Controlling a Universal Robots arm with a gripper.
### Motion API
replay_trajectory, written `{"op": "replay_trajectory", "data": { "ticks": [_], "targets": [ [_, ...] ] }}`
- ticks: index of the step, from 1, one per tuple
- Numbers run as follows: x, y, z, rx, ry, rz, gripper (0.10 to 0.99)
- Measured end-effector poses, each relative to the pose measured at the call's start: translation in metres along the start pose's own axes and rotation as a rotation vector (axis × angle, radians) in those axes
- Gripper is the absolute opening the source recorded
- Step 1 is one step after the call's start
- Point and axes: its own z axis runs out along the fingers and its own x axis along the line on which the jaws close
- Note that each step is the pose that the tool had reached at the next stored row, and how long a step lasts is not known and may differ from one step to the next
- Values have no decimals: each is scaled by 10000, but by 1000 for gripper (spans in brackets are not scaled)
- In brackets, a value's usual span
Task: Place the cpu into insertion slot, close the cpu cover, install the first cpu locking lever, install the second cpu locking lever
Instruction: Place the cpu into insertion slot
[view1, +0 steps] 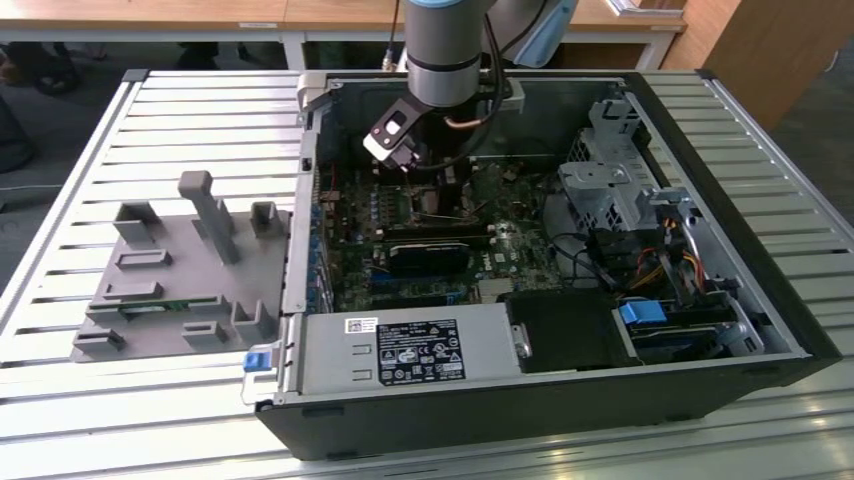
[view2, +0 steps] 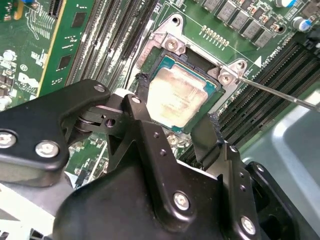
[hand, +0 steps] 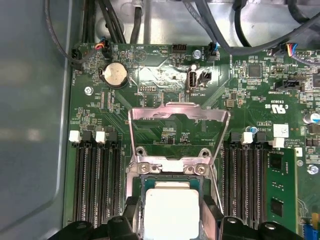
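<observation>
Gripper (view2: 176, 109) down inside the open computer case (view1: 561, 400), wide open over the cpu (view2: 177, 95). My fingers (view2: 139, 102) stand clear of two opposite edges of it, one pad each side. The first wrist view shows the same thing, gripper (hand: 171, 219) straddling the cpu (hand: 171, 202).

Cpu lies flat, silver top up, inside the insertion slot (view2: 196, 63). Can't tell if it is fully seated.

Cpu cover (hand: 177, 111) is open, standing up from the slot edge farthest from my fingers, green board visible through its window. Thin metal lever (view2: 280, 95) juts out past one slot corner, unlatched.

Slot sits mid-motherboard (hand: 250, 90), between two banks of long black memory slots (hand: 97, 185). Coin cell (hand: 115, 75) lies near the board's edge beyond the cover.

In the exterior view my arm (view1: 447, 50) drops into the case's far side. Grey plastic fixture (view1: 174, 270) lies on the slatted table (view1: 80, 430), beside the case at the exterior view's left.
</observation>
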Motion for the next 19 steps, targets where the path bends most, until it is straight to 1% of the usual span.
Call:
{"op": "replay_trajectory", "data": {
  "ticks": [2,3,4,7,8,9,10,13,15,16,19],
  "targets": [
    [0,3,-24,5,1,0,596],
    [0,5,-36,11,1,-1,537],
    [0,7,-47,17,0,0,537],
    [0,11,-76,30,0,1,357],
    [0,12,-85,31,1,1,357],
    [0,13,-91,32,1,1,302],
    [0,13,-97,34,0,0,302],
    [0,14,-110,35,0,1,125],
    [1,15,-116,33,2,0,125],
    [1,15,-120,34,0,0,106],
    [0,16,-133,35,0,0,106]
  ]
}}
